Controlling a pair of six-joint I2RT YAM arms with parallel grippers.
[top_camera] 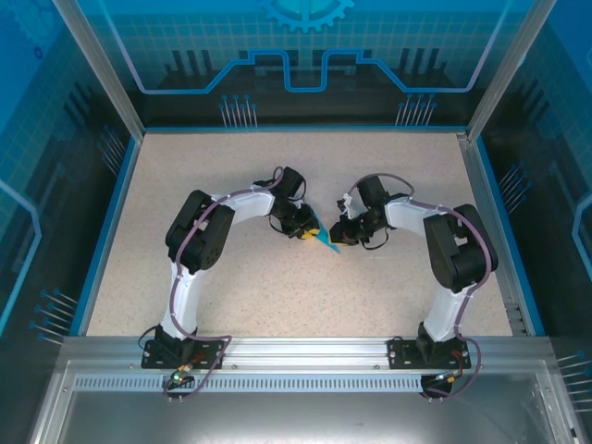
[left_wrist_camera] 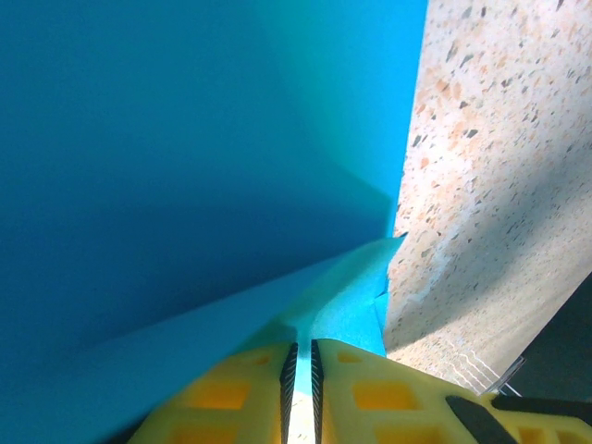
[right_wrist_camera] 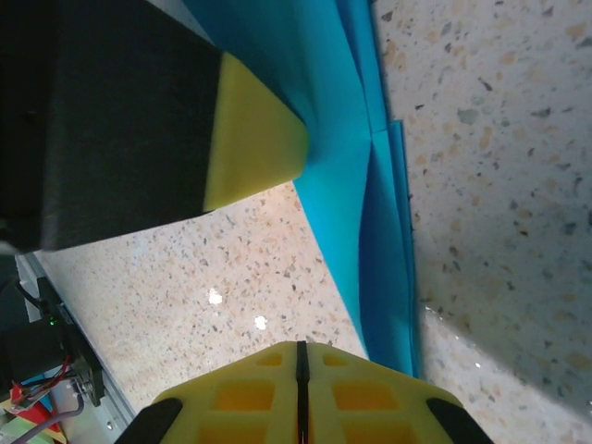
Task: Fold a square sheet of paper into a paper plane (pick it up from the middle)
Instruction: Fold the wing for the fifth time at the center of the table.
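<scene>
- Nearest us, two white-and-black arms rise from their bases at the near edge of the speckled beige table (top_camera: pixel 277 176). They bend inward so that both grippers meet near its middle.
- The left gripper (left_wrist_camera: pixel 301 356), with yellow ribbed fingers, is clenched on the thin turquoise-blue sheet of paper (left_wrist_camera: pixel 185 166). A pale strip of it shows in the slit between the jaws, and from there the sheet rises as a steep, creased wall.
- The right gripper (right_wrist_camera: pixel 301 356) is clamped shut with nothing visible between its jaws. The paper's folded layers run just beside its tip, low over the table; we cannot tell whether they touch it.
- Beyond that, in the right wrist view, the left gripper's black-backed yellow finger (right_wrist_camera: pixel 254 139) meets the paper's upper flap.
- We judge the fold to be partly made: layers overlap at a crease, but there is no dart shape yet.
- Several things could go wrong from here:
  - One pinch seems to carry the sheet, so a pull from either arm could tear it or slide it free.
  - If the closed right gripper presses off the crease line, it could set a crooked fold.
  - The grippers stand so close together that they could collide.
- Farther off, the table runs to the blue-lined back panel (top_camera: pixel 296 55).
</scene>
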